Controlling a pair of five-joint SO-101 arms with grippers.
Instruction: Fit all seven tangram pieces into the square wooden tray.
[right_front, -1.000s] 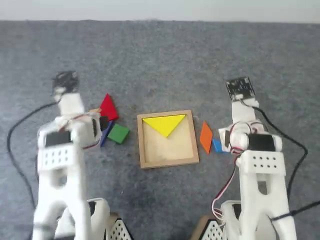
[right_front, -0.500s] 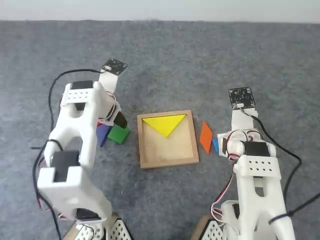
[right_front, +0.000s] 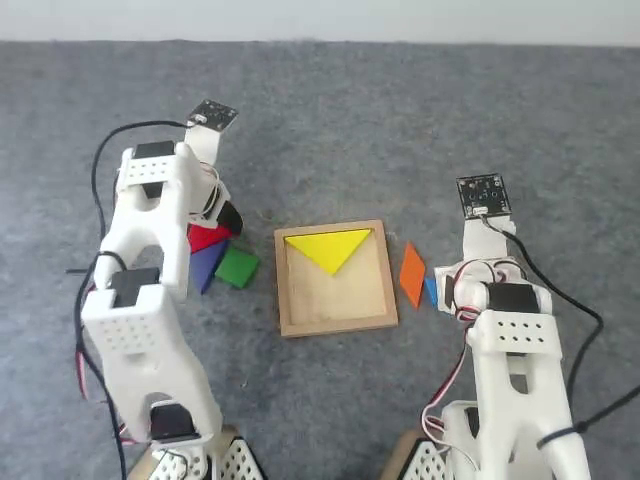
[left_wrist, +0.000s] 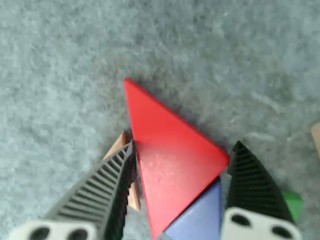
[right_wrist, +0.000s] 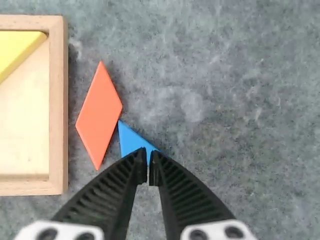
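Observation:
The square wooden tray (right_front: 336, 324) lies mid-table with a yellow triangle (right_front: 328, 248) in its far half. Left of it are a red triangle (left_wrist: 170, 160), a dark blue piece (left_wrist: 200, 222), a green square (right_front: 237, 267) and a tan piece (left_wrist: 120, 146) half hidden under the red one. My left gripper (left_wrist: 185, 146) is open, one finger on each side of the red triangle. An orange parallelogram (right_wrist: 99, 121) and a light blue triangle (right_wrist: 130, 141) lie right of the tray. My right gripper (right_wrist: 145, 154) is shut, its tips at the light blue triangle's near edge.
Grey carpet covers the table. The left arm (right_front: 150, 230) stretches over the left group of pieces, and the right arm (right_front: 505, 300) stands close beside the right pieces. Open carpet lies beyond the tray and in front of it.
The left arm has swung forward, bringing its gripper down over the red triangle. The right arm shifted slightly at first, then stayed still.

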